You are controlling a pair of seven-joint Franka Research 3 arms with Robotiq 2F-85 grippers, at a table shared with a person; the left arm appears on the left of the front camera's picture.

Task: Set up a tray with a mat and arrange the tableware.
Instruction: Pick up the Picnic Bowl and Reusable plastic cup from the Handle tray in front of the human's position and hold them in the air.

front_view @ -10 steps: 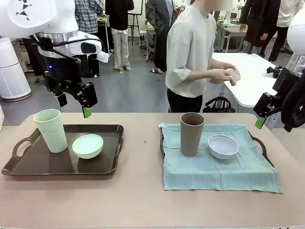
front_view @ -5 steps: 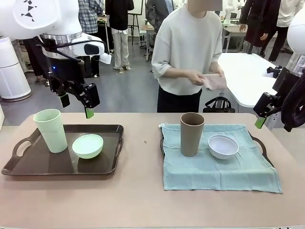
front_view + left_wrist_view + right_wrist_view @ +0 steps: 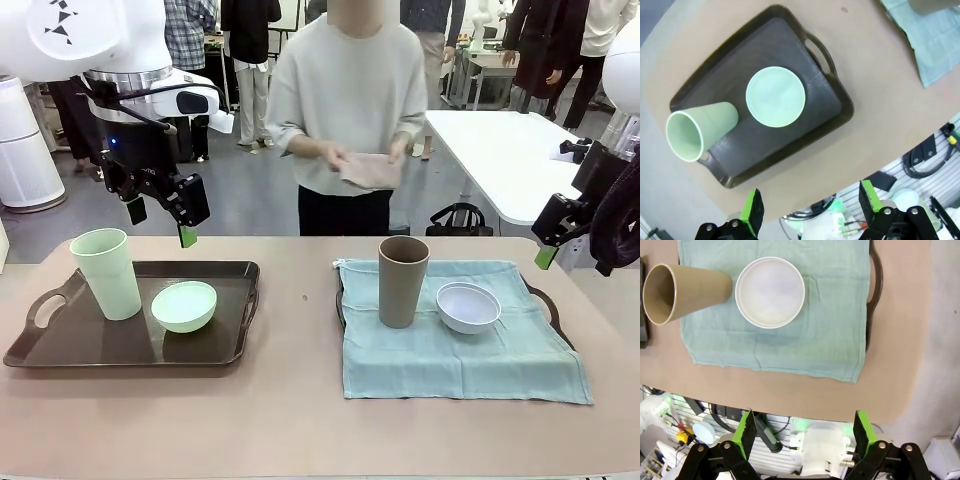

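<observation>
On the bench (image 3: pixel 300 425) sit two trays side by side, well apart. The dark tray (image 3: pixel 90 342) on the robot's left is bare of any cloth and carries a pale green cup (image 3: pixel 105 275) standing upright near its left end, with a green bowl (image 3: pixel 184 306) just beside it toward the middle. The other tray (image 3: pixel 551 303) on the right is covered by a teal mat (image 3: pixel 460 360) that spills over its near edge onto the bench, so only its handle and a sliver of rim peek out. A brown cup (image 3: pixel 403 282) stands upright on the mat, and a white bowl (image 3: pixel 468 306) rests just to its right, close but not touching. The left claw (image 3: pixel 158 222) hangs in the air above the far edge of the dark tray, spread wide with nothing between its green pads. The right claw (image 3: pixel 804 429) hovers off the right end of the bench, also wide open and empty, looking down on the mat, bowl and brown cup. Behind the far side of the bench a person stands holding a folded pinkish cloth (image 3: pixel 368 170) in both hands at waist height.
</observation>
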